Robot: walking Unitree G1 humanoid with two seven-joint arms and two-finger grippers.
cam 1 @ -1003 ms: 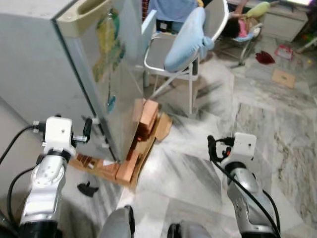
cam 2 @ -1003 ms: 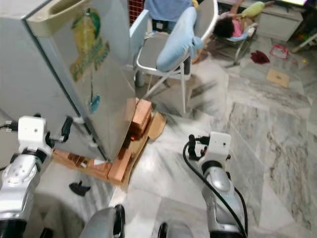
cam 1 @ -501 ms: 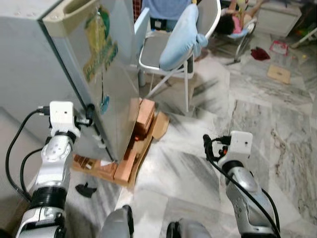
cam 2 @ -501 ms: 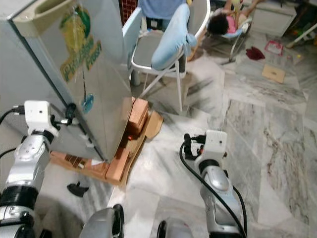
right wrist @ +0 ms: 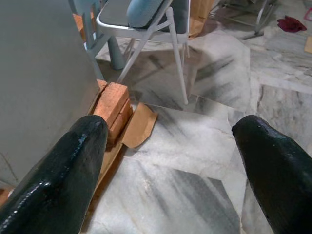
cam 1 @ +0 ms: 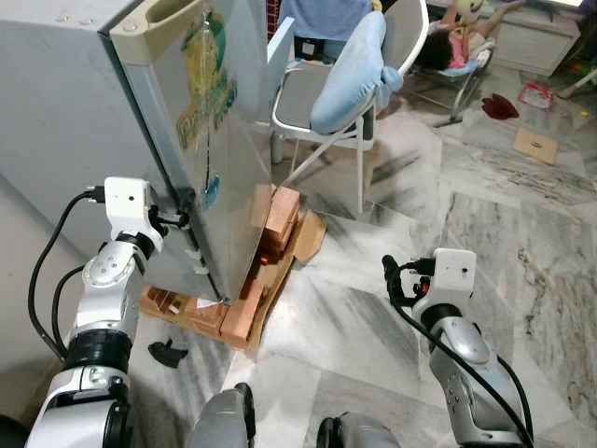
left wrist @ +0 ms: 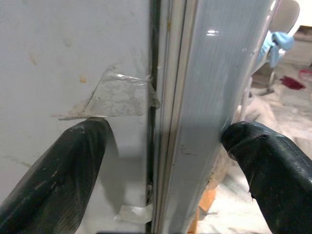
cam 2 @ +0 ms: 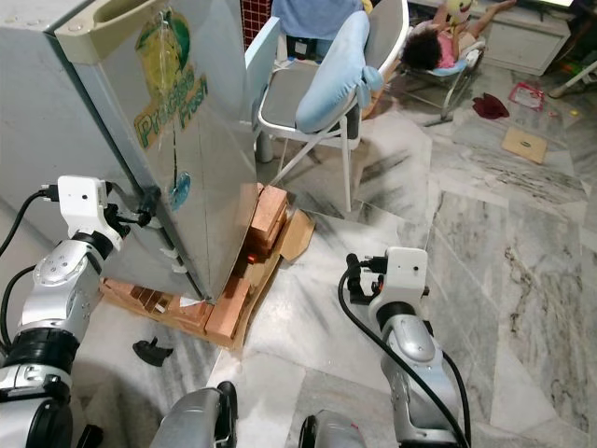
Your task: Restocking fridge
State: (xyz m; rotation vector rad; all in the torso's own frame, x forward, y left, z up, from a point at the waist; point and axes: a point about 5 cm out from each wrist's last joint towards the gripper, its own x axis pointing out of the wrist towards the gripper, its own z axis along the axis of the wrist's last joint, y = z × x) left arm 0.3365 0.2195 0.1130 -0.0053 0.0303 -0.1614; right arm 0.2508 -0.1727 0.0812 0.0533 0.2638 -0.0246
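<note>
A small grey fridge [cam 1: 75, 112] stands at the left, its door [cam 1: 224, 159] bearing a green and yellow sticker. My left gripper [cam 1: 184, 210] is open at the door's side edge, about halfway up. In the left wrist view its fingers [left wrist: 73, 161] straddle the narrow dark seam [left wrist: 155, 97] between the fridge body and the door, with peeling clear tape [left wrist: 114, 95] beside it. My right gripper [cam 1: 392, 275] is open and holds nothing, high over the marble floor to the right of the fridge. In the right wrist view it faces the bricks [right wrist: 112, 105] and the chair.
Orange bricks [cam 1: 277, 219] and flattened cardboard [cam 1: 308, 238] lie under and beside the fridge's front corner. A folding chair [cam 1: 322, 98] with a blue cushion stands just behind. A small black object [cam 1: 168, 352] lies on the floor by my left arm. Open marble floor [cam 1: 522, 243] stretches to the right.
The camera has swayed. My left gripper has risen and closed in on the fridge until its fingers straddle the door's side edge. The right arm has hardly moved.
</note>
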